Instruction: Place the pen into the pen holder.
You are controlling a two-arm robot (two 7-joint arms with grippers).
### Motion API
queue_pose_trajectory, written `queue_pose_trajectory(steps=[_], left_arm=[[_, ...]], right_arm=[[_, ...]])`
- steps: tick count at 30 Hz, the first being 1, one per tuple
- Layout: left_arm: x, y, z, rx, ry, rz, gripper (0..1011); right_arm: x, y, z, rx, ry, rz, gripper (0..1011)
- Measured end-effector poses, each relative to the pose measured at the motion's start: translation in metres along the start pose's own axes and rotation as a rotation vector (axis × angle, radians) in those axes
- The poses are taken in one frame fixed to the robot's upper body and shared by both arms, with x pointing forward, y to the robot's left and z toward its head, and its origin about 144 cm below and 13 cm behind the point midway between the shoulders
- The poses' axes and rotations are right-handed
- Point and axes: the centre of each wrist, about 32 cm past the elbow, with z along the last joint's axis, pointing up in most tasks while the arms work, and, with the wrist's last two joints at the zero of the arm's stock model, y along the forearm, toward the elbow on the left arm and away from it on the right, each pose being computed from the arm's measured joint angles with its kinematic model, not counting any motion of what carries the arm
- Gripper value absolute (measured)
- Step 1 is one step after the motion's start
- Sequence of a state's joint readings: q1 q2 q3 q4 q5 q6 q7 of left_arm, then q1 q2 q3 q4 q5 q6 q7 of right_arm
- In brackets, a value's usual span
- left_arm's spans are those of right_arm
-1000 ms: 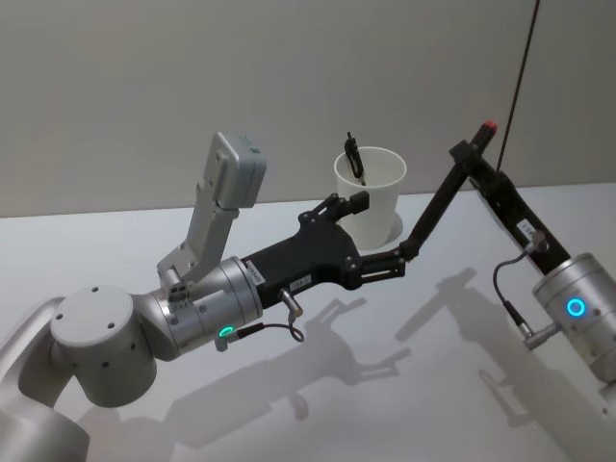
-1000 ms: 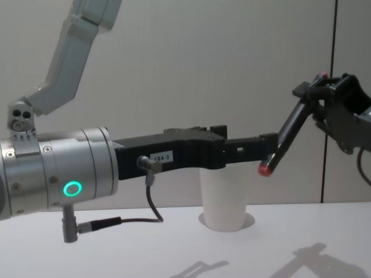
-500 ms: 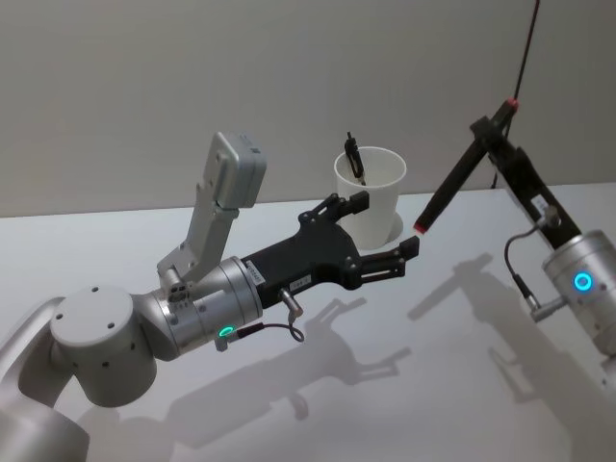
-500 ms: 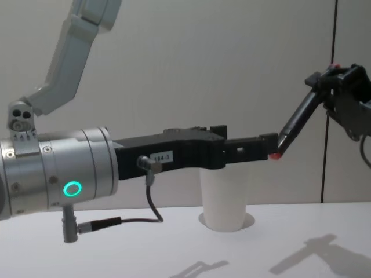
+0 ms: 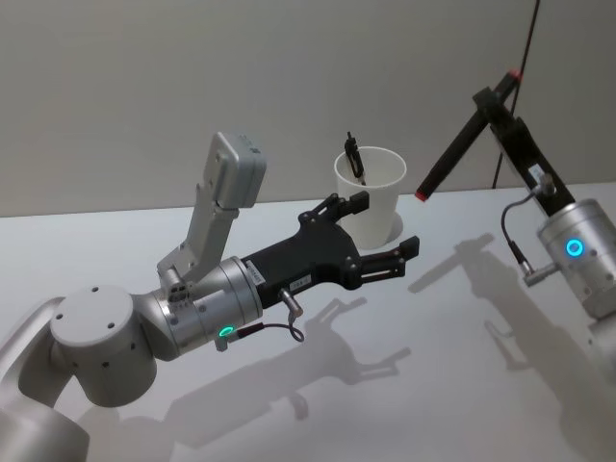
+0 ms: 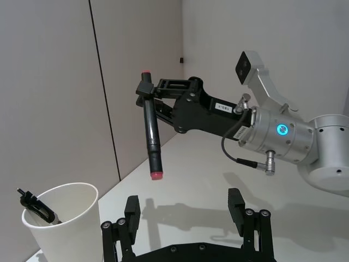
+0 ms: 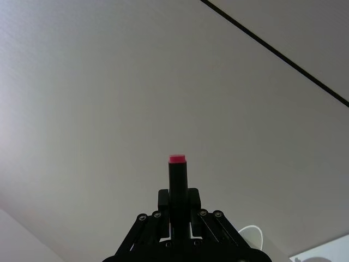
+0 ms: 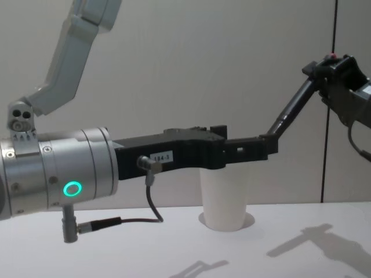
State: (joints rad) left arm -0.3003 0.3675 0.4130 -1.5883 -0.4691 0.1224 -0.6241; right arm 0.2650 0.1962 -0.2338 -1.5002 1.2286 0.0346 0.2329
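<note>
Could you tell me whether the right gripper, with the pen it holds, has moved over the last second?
Yes. In the head view the right gripper and its pen have risen, and the pen's red tip now sits beside the cup rim, clear of the left gripper.

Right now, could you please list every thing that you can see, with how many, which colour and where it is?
pen holder: one, white paper cup, upright on the table near the back wall.
pen in the cup: one, black, leaning inside the pen holder, its clip end above the rim.
pen: one, black with red ends, tilted in the air to the right of the cup, lower end toward it, held by the right gripper.
table: one, white, under everything.
seam: one, dark, between the wall panels at the right.
left gripper: one, black, open, in the air just in front of the cup.
right gripper: one, black, shut on the pen, raised at the right.
</note>
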Motion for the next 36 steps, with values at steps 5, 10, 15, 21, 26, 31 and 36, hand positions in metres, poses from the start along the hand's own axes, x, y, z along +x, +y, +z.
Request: queue_pose_trajectory(steps=[5,10,15,21,26,31,36], left_arm=[[0.000,0.000,0.000,0.000,0.000,0.000,1001],[0.000,0.000,0.000,0.000,0.000,0.000,1001],[0.000,0.000,0.000,0.000,0.000,0.000,1001],[0.000,0.000,0.000,0.000,0.000,0.000,1001],[0.000,0.000,0.000,0.000,0.000,0.000,1001],[0.000,0.000,0.000,0.000,0.000,0.000,1001],[0.000,0.000,0.000,0.000,0.000,0.000,1001]], right_arm=[[0.003,0.011,0.001,0.010,-0.010,0.009,204],[0.006,0.020,0.002,0.016,-0.021,0.018,204],[0.008,0.031,0.001,0.021,-0.037,0.027,204],[0.011,0.042,0.001,0.027,-0.059,0.037,204],[0.014,0.050,0.001,0.030,-0.077,0.042,204],[0.017,0.057,0.000,0.030,-0.096,0.045,205],[0.019,0.062,-0.001,0.027,-0.113,0.048,204]])
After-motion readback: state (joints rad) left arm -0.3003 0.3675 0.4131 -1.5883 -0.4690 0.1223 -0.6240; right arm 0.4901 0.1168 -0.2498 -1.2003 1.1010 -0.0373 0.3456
